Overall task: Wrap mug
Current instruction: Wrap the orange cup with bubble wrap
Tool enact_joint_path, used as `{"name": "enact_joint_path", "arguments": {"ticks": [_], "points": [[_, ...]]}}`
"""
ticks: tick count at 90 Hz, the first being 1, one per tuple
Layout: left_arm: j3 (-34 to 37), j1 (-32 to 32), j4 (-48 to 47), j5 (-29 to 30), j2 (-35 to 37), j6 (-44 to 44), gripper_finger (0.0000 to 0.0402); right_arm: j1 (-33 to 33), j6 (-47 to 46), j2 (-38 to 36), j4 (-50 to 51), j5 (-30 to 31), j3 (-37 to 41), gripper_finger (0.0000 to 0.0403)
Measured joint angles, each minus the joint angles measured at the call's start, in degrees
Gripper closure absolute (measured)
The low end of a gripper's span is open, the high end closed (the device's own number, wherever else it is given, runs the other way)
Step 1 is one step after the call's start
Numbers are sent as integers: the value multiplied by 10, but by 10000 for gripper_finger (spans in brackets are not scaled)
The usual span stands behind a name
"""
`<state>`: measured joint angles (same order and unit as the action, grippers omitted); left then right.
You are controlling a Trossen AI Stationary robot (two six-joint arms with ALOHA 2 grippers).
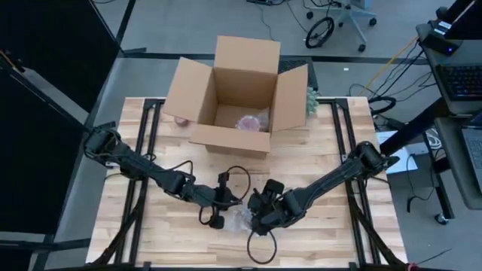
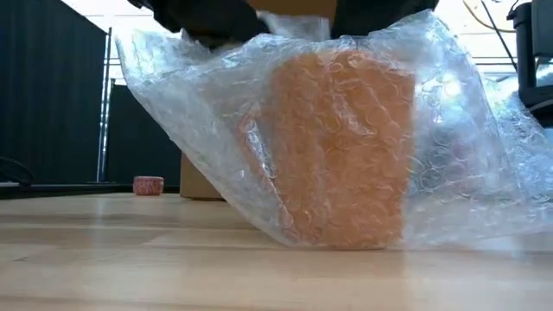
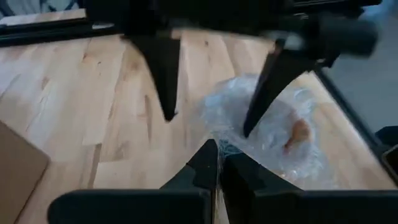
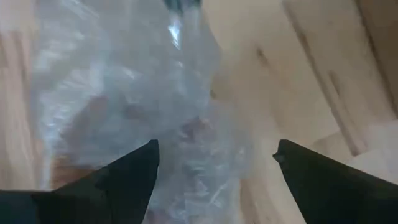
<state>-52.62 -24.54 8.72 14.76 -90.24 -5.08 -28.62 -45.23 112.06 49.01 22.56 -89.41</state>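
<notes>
Step in hand, as I judge it: closing the bubble wrap [image 2: 346, 130] round the mug [image 2: 341, 151], folding stage.

The mug, orange, stands upright on the wooden table [image 1: 151, 233] near the front edge, already inside the loose sheet; it reads clearly through the film in the low view.

Left gripper [image 3: 216, 163]: fingers pressed together on a fold of the wrap, pinching its edge; the mug sits just beyond the fingertips.

Right gripper [image 4: 214, 155]: fingers spread wide, holding nothing, poised over the wrapped bundle, which lies between and ahead of them. In the left wrist view the same two fingers hang apart above the bundle.

Next move calls for the right fingers to come down on the free flap and draw it across the mug while the left keeps the pinched edge taut. Whether the wrap fully covers the far side I cannot tell.

Count: mug, one; sheet of wrap, one; open cardboard box [image 1: 239, 98], one, with what is probably an already wrapped item inside; small pink object [image 2: 149, 185] beside the box, one.
</notes>
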Motion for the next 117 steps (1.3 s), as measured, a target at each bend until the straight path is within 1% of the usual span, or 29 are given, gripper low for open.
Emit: {"name": "enact_joint_path", "arguments": {"ticks": [11,24,49,77,89,98,106,117], "points": [[0,-5,9,-20,0,-5,401,2,4,15,-1,-2,0,93],[0,-10,46,-40,-14,-5,401,7,7,30,-10,-3,0,93],[-1,-10,137,-53,-93,-3,401,8,9,39,-17,-12,0,93],[-5,-7,157,-59,-164,-8,401,8,31,36,-18,-22,0,93],[-5,-7,161,-59,-168,-19,402,8,44,32,28,-47,-41,93],[-4,-7,169,-60,-169,-19,402,6,50,28,94,-51,-93,93],[-3,-7,172,-61,-170,-19,402,1,53,27,133,-34,-134,93],[-3,-7,173,-62,-170,-19,402,4,56,26,112,-5,-139,93]]}}
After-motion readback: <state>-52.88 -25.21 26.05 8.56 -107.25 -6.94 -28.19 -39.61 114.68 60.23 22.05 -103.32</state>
